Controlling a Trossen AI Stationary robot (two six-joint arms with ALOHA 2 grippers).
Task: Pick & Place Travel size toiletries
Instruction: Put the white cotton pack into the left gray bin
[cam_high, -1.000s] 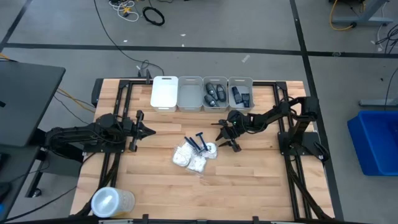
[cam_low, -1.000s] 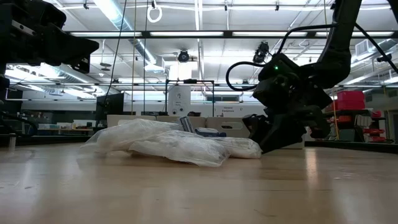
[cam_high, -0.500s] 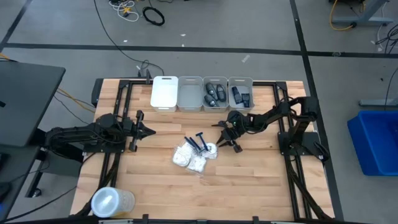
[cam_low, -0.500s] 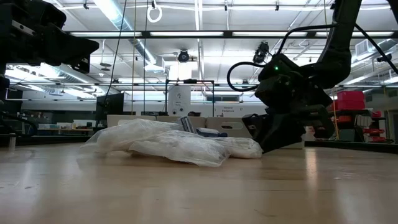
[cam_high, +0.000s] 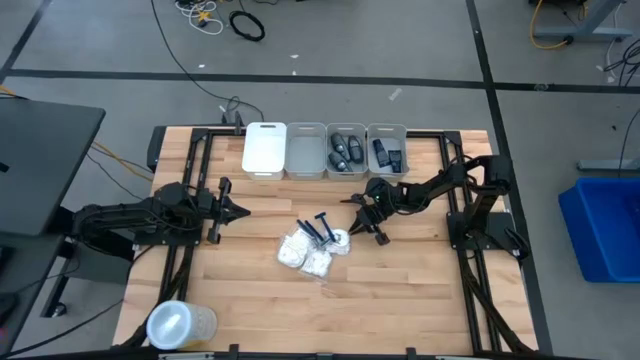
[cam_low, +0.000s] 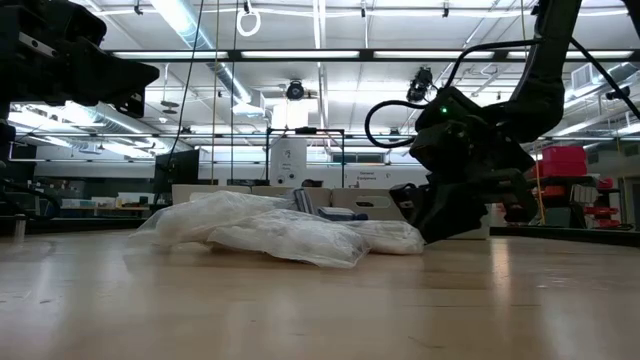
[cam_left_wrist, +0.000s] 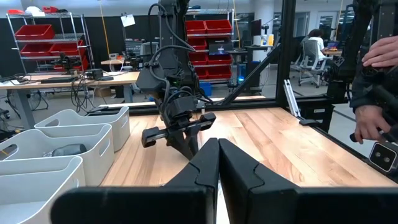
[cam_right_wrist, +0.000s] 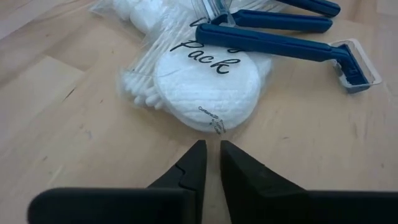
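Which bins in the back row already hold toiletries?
The two right bins hold dark containers. The next bin looks empty; the leftmost shows only flat white, so cannot tell.

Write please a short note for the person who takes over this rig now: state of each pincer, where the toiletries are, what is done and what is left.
Left pincer: shut, empty, waiting over the table's left side.
Right pincer: low at the pile's right edge, fingers nearly together just in front of a white packet; the clear wrap edge reaches the gap, but a grip cannot be confirmed.
Pile at table centre: white packets with blue razors lying on them.
Bins along the far edge: dark containers already lie in the two right bins; the bin beside them looks empty; the leftmost carries a white lid.
Left to do: packets and razors still need placing.
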